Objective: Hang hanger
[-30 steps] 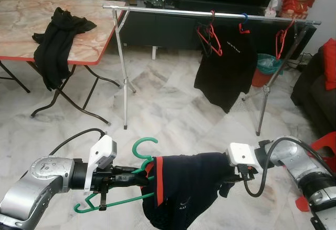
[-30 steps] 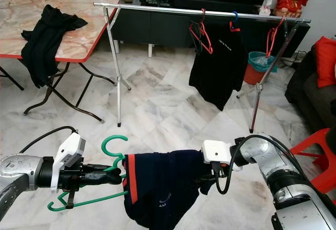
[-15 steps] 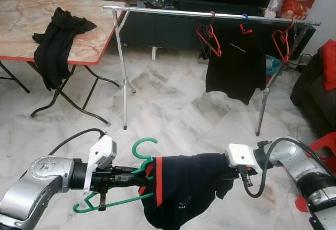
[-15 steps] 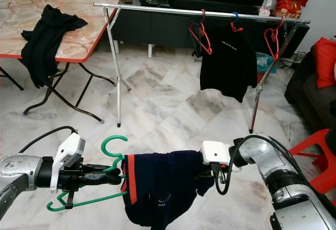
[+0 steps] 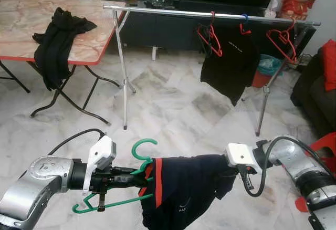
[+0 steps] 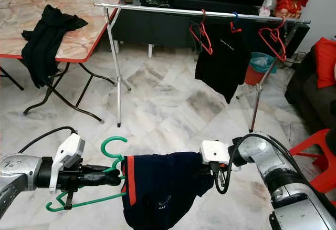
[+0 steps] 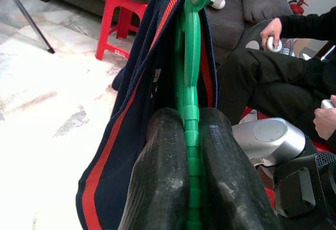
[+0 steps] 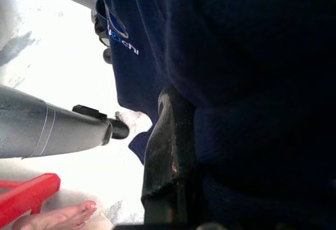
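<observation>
The left claw (image 5: 137, 175) is clamped on the green hanger (image 5: 137, 159), held low in front of the robot with a navy shirt (image 5: 184, 188) draped on it. The right claw (image 6: 202, 176) is buried in the shirt's far side; I cannot tell its grip. Ahead stands the clothes rail (image 5: 210, 14) carrying red hangers (image 5: 210, 35) and a black shirt (image 5: 231, 64). Black clothing (image 5: 55, 41) lies over the worktop (image 5: 21, 20) on the left.

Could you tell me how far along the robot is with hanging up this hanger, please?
Done: the navy shirt is partly on the green hanger. In hand: the left gripper clamps the hanger; the right gripper is buried in the shirt. Left: getting the rest of the hanger into the shirt, carrying it to the clothes rail across the floor and hooking it on.
</observation>
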Tool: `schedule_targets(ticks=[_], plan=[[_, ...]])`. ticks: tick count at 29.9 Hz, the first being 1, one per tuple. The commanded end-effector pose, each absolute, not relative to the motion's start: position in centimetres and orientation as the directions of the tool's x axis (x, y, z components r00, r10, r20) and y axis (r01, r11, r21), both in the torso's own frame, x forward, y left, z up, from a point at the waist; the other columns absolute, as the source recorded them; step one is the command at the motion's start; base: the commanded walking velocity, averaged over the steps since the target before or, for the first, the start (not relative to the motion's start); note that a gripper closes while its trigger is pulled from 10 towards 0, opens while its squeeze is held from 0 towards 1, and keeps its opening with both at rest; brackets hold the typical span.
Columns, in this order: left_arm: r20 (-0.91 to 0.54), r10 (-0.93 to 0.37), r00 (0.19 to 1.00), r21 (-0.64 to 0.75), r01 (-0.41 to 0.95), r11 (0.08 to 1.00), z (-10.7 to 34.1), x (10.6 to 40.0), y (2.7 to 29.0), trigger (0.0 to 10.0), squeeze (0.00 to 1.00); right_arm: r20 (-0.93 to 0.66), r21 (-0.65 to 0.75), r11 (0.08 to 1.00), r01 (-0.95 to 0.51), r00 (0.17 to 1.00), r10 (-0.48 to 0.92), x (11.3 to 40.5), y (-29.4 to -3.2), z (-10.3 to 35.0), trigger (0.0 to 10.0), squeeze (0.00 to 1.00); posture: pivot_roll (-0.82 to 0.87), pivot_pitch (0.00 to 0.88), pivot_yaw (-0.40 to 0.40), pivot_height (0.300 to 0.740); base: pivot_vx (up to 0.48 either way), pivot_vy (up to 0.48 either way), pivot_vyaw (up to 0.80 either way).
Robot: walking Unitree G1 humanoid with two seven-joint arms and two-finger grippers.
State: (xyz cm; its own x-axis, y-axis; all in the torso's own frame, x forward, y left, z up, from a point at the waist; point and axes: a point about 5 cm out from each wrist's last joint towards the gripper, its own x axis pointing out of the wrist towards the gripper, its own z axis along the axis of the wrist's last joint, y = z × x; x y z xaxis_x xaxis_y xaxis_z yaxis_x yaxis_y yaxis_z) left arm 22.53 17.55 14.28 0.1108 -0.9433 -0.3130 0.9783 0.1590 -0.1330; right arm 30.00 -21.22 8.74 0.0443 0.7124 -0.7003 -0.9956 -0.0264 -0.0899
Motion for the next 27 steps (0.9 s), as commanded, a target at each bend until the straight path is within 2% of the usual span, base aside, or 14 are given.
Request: schedule_targets(ticks=[1, 8, 12, 22, 23, 27], plan=[[-0.305, -0.948, 0.086, -0.095, 0.988, 0.120, 15.0, 22.4, 17.3, 10.0, 0.00, -0.693, -0.110, -0.029, -0.994, 0.056, 0.719, 30.5, -21.2, 9.5, 0.0, 0.00, 0.06, 0.000, -0.106, 0.740, 0.000, 0.000, 0.00], [-0.320, -0.943, 0.086, -0.097, 0.988, 0.123, 14.7, 22.3, 17.5, 10.0, 0.00, -0.693, -0.103, -0.038, -0.994, 0.044, 0.720, 30.6, -21.1, 9.8, 0.0, 0.00, 0.06, 0.000, -0.104, 0.740, 0.000, 0.000, 0.00], [-0.420, -0.902, 0.098, -0.084, 0.986, 0.146, 13.4, 22.4, 18.2, 10.0, 0.00, -0.696, -0.097, -0.045, -0.994, 0.036, 0.717, 30.6, -21.1, 9.8, 0.0, 0.00, 0.06, 0.000, -0.104, 0.740, 0.000, 0.000, 0.00], [-0.565, -0.821, 0.080, -0.075, 0.986, 0.147, 11.4, 22.0, 19.1, 10.0, 0.00, -0.704, -0.086, -0.052, -0.995, 0.024, 0.710, 30.5, -21.1, 9.6, 0.0, 0.00, 0.06, 0.000, -0.104, 0.740, 0.000, 0.000, 0.00], [-0.621, -0.780, 0.071, -0.070, 0.987, 0.146, 10.5, 21.9, 19.6, 10.0, 0.00, -0.706, -0.085, -0.052, -0.995, 0.023, 0.708, 30.5, -21.2, 9.6, 0.0, 0.00, 0.06, 0.000, -0.104, 0.740, 0.000, 0.000, 0.00], [-0.695, -0.716, 0.069, -0.054, 0.988, 0.147, 9.3, 21.7, 20.3, 10.0, 0.00, -0.709, -0.082, -0.054, -0.995, 0.020, 0.705, 30.5, -21.1, 9.6, 0.0, 0.00, 0.06, 0.000, -0.104, 0.740, 0.000, 0.000, 0.00]])
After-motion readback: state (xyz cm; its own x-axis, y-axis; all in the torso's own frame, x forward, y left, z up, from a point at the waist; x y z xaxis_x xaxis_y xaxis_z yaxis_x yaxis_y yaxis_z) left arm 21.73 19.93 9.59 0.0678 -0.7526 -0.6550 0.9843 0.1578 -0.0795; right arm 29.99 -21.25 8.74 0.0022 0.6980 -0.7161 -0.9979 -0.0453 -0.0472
